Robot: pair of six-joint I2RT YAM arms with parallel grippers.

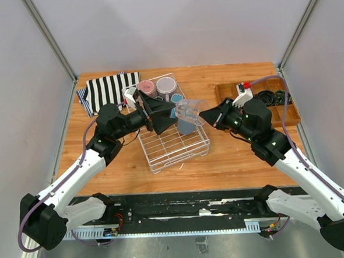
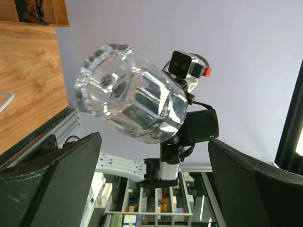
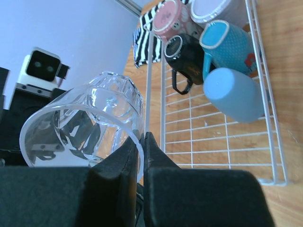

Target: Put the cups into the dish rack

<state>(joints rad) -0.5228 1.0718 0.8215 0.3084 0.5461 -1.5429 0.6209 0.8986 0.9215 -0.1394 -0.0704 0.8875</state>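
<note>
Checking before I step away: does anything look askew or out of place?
The dish rack sits turned at an angle to the table edges. The clear glass hangs tilted in mid-air, pinched by its rim in the right gripper. Nothing looks spilled or broken.

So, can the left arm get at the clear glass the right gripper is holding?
Probably yes. The left gripper is open and faces the base end of the clear glass, with nothing between them. The right gripper pinches only the rim, leaving the body free.

A robotics lab cell: plain panel walls [image 1: 171, 24] on aluminium posts [image 1: 50, 40] enclose a wooden table [image 1: 221, 161]
</note>
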